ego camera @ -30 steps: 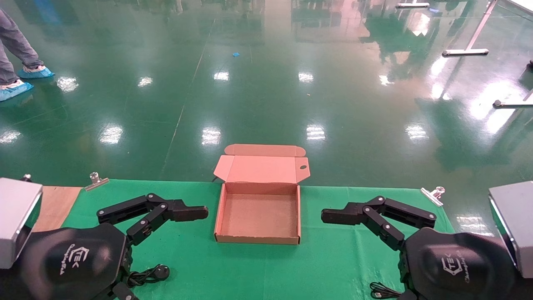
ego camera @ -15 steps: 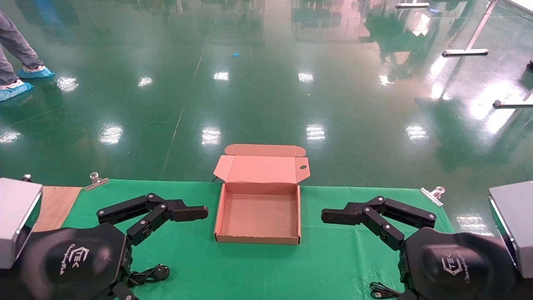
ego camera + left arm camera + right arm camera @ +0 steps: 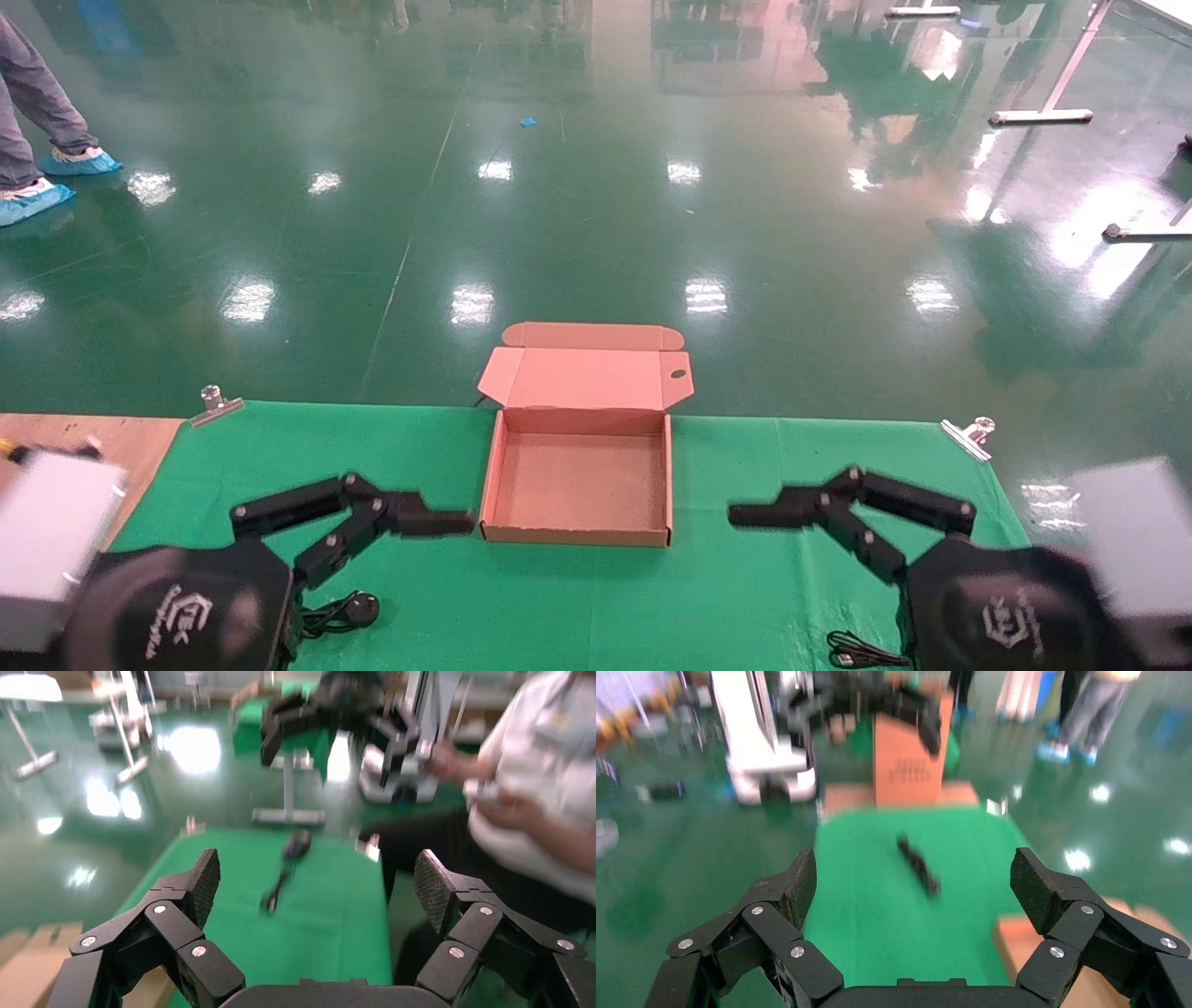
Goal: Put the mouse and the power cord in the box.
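Observation:
The box (image 3: 577,536) lies open at the middle of the green cloth, its lid (image 3: 585,377) folded back and nothing inside. The power cord (image 3: 346,612) with its round plug lies near the front edge beside my left arm, and appears blurred in the right wrist view (image 3: 918,865). In the left wrist view the mouse (image 3: 297,844) lies on the cloth with its thin cable (image 3: 275,891). In the head view only that cable (image 3: 861,650) shows, by my right arm. My left gripper (image 3: 445,523) is open just left of the box. My right gripper (image 3: 756,513) is open to the box's right. Both are empty.
Metal clips (image 3: 216,404) (image 3: 968,435) hold the cloth at its far corners. Bare wooden tabletop (image 3: 112,438) shows at the left. A person's feet in blue shoe covers (image 3: 42,182) stand on the green floor beyond. A seated person (image 3: 534,811) is past the table's right end.
Both arms have moved lower and are blurred with motion. The left gripper's tip now sits closer to the box's front left corner. Box, cord and mouse cable have not moved.

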